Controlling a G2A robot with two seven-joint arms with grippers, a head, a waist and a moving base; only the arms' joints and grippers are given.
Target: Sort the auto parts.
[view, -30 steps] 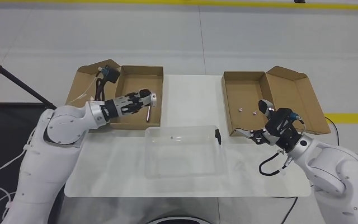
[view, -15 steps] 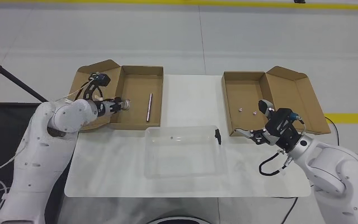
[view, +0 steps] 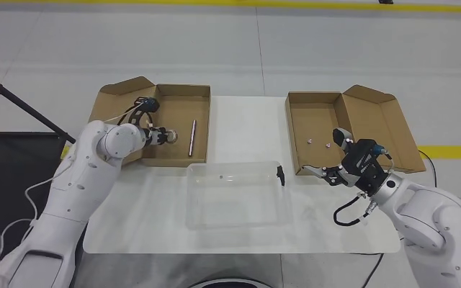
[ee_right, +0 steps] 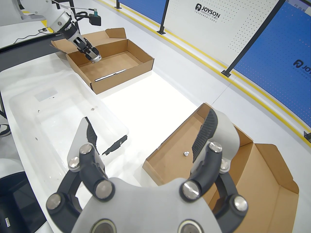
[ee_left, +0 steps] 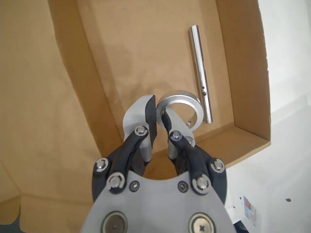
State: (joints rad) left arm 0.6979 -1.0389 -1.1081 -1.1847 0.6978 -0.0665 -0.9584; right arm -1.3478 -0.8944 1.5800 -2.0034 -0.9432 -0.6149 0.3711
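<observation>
Overhead looks down; both wrist views share the left box [view: 173, 115].

The ring [ee_left: 178, 98] and rod [ee_left: 199, 73] are silver (rod finely lined), box [ee_left: 145, 37] brown.

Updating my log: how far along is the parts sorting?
Done: a metal rod lies in the left box, two small parts in the right box. In hand: the left gripper clamps a metal ring inside the left box. Left: a black piece at the edge of the clear bin; the right gripper is open and holds nothing.
</observation>
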